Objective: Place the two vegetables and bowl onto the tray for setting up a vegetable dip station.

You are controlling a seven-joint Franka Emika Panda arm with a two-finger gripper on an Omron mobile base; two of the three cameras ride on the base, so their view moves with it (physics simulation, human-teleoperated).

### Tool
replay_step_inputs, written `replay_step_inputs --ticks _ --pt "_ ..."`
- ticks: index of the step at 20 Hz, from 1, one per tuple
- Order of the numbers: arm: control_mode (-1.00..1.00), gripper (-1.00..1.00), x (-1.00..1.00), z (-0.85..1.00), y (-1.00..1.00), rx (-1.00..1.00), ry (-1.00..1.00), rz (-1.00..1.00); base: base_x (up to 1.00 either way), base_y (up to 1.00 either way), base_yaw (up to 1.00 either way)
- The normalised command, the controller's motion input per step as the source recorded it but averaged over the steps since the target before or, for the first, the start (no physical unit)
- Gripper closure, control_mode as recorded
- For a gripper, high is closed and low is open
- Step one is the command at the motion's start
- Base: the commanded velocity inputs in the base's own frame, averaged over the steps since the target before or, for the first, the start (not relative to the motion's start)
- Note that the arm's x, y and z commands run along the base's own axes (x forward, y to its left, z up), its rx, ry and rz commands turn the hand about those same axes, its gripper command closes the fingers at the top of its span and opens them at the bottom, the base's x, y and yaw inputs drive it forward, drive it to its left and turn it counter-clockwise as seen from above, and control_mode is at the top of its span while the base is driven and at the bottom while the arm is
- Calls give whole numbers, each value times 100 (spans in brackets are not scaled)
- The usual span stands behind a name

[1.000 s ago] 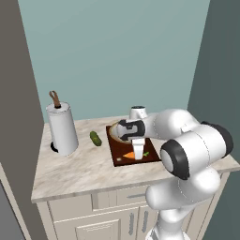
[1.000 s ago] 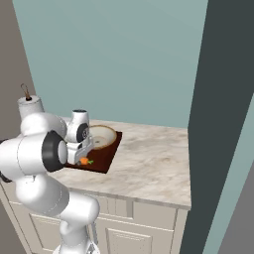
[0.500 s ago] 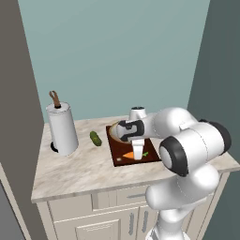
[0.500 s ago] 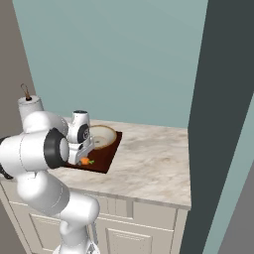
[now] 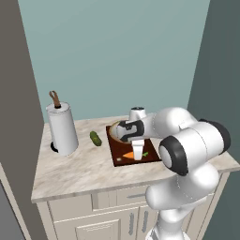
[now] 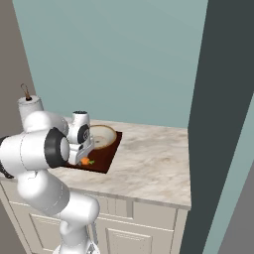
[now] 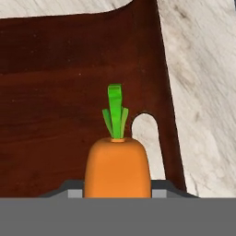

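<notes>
The orange carrot with its green top sits between my gripper's two fingertips, low over the dark reddish-brown tray near its slot handle. In the left base view the carrot lies at the tray's front, under the gripper. The tan bowl rests on the tray's far end, partly hidden by my arm in the left base view. A stubby dark green cucumber lies on the marble counter, left of the tray.
A paper towel roll on a holder stands at the counter's far left. The marble counter stretches to the right of the tray. A dark wall panel borders the right side.
</notes>
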Motion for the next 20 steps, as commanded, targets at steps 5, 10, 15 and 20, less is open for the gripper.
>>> replay_step_inputs --ticks 5,10,15,20 --pt "-100 100 0 -3 0 0 -1 0 0 0 0" --pt "-100 -100 0 -2 0 0 -1 0 0 0 0" --pt "-100 -100 0 0 0 0 -1 0 0 0 0" --pt "-100 -100 0 2 0 0 0 0 0 0 0"
